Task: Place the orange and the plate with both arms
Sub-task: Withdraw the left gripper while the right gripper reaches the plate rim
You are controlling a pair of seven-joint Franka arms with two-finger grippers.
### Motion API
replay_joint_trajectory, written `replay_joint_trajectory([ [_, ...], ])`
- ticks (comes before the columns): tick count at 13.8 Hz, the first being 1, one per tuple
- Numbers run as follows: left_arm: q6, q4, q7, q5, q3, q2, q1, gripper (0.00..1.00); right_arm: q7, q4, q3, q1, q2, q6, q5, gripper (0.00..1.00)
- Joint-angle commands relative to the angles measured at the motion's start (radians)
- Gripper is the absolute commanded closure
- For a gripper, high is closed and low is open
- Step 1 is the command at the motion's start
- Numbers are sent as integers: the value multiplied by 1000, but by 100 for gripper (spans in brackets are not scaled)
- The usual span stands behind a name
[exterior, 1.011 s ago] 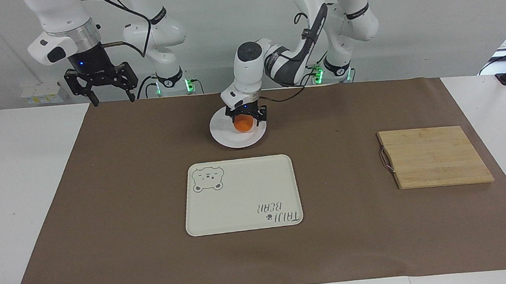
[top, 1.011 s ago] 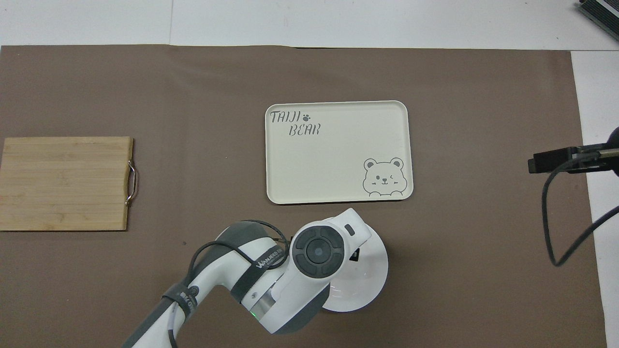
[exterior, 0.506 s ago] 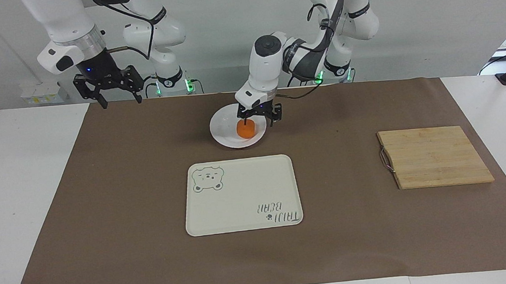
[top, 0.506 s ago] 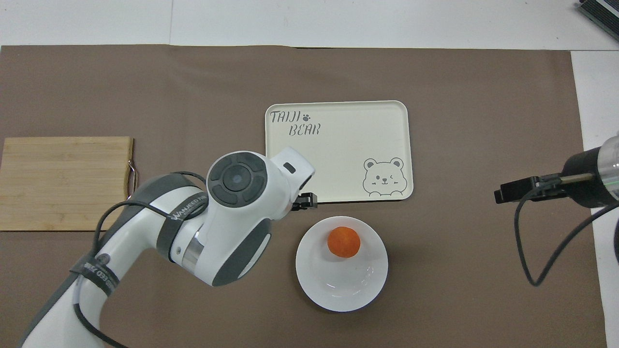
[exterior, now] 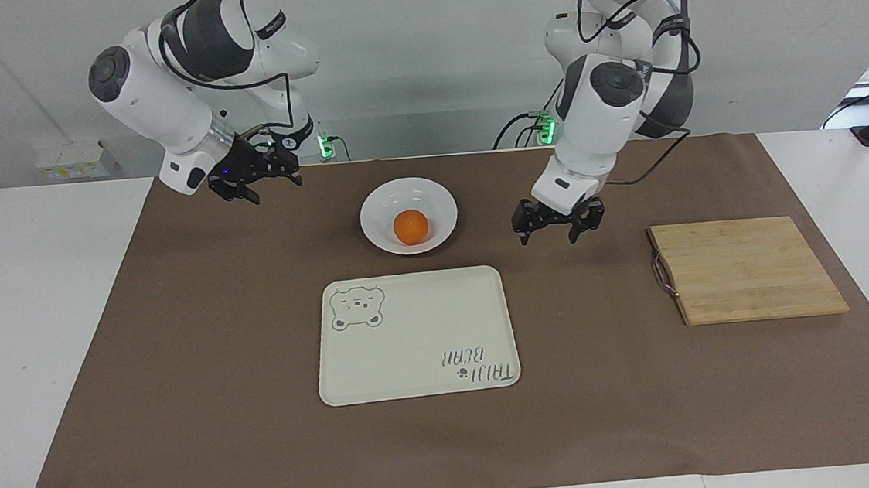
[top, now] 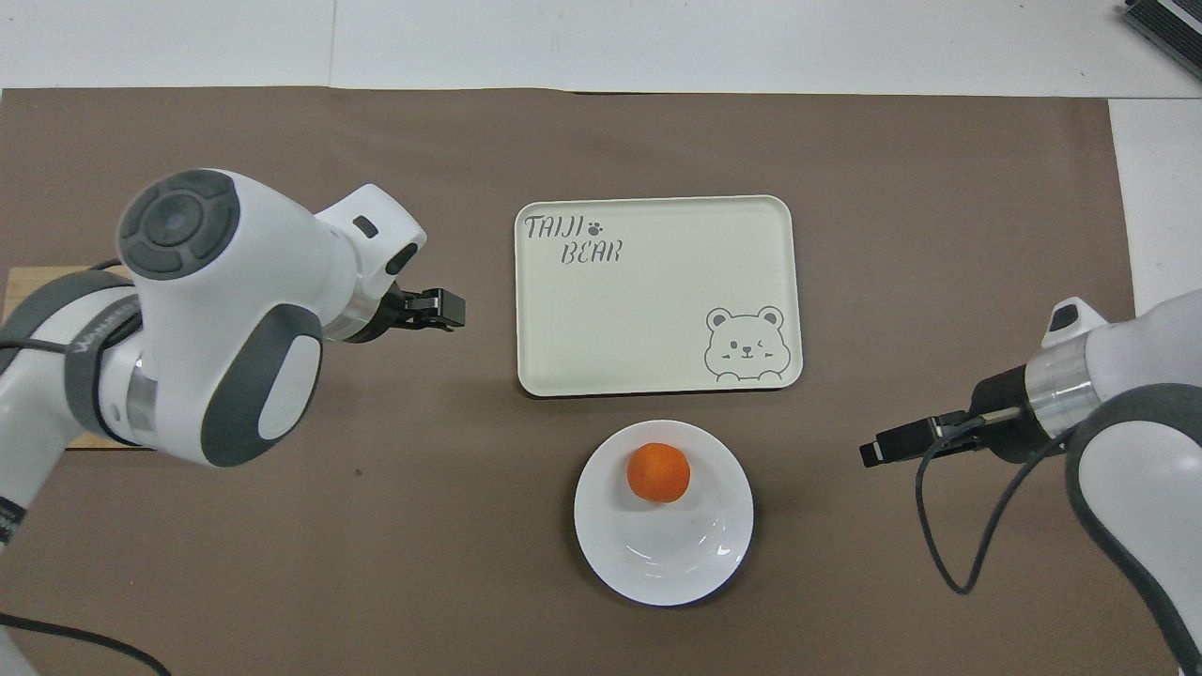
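Note:
The orange [exterior: 411, 226] lies in the white plate [exterior: 385, 209], which sits on the brown mat nearer to the robots than the bear tray. In the overhead view the orange [top: 658, 471] rests in the part of the plate [top: 676, 563] closest to the tray. My left gripper [exterior: 556, 230] is open and empty, well above the mat between the plate and the cutting board; it also shows in the overhead view [top: 441, 310]. My right gripper [exterior: 255, 187] is open and empty, tilted, over the mat beside the plate toward the right arm's end; it also shows in the overhead view [top: 883, 449].
A cream rectangular tray with a bear drawing [exterior: 411, 339] lies mid-mat, also in the overhead view [top: 657, 300]. A wooden cutting board [exterior: 747, 270] with a metal handle lies toward the left arm's end. The brown mat [exterior: 181, 372] covers most of the table.
My left gripper rose and swung away toward the cutting board. My right gripper came down and moved closer to the plate.

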State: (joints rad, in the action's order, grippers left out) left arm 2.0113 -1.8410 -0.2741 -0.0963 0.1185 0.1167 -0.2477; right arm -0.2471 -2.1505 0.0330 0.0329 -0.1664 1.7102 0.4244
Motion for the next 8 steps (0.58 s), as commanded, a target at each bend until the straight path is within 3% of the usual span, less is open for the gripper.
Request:
replay_joint_trajectory([
  [1,-43,14,73,1,10,-26,82,0,-73,-167,-2,-1,-39,110,130,0],
  [4,-51,23,102,3,10,-51,174,0,-145,-261,-2,38,-16,192,277,0],
  [8,-89,51,104,32,7,-51,191,0,-274,-350,-2,99,33,318,436,0],
])
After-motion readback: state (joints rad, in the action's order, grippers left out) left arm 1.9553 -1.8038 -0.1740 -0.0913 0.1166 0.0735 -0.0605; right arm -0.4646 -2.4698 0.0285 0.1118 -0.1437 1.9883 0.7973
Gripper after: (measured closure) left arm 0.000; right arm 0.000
